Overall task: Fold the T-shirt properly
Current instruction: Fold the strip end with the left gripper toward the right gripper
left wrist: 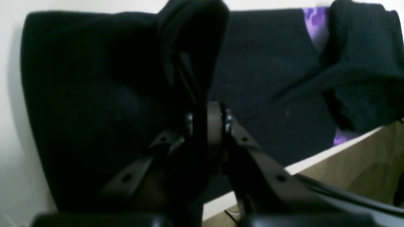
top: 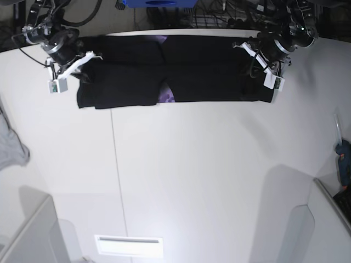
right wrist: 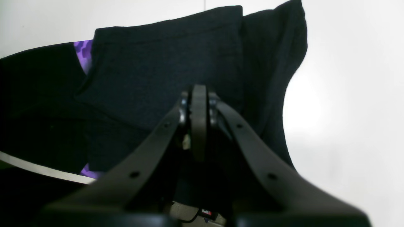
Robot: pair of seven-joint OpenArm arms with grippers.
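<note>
Along the far edge of the white table [top: 192, 175] lies the T-shirt [top: 131, 76]; the left gripper [left wrist: 202, 104] and right gripper [right wrist: 199, 101] each pinch its end; a grey cloth [top: 11, 148] sits well apart.

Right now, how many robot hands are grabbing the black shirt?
2. The left gripper pinches the T-shirt at the overhead view's right end; the right gripper pinches its left end.

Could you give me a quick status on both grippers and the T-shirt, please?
Left gripper shut, pinching T-shirt cloth. Right gripper shut at the other end, grip unclear. T-shirt a long band at the table's far edge. Nothing in the way.
</note>
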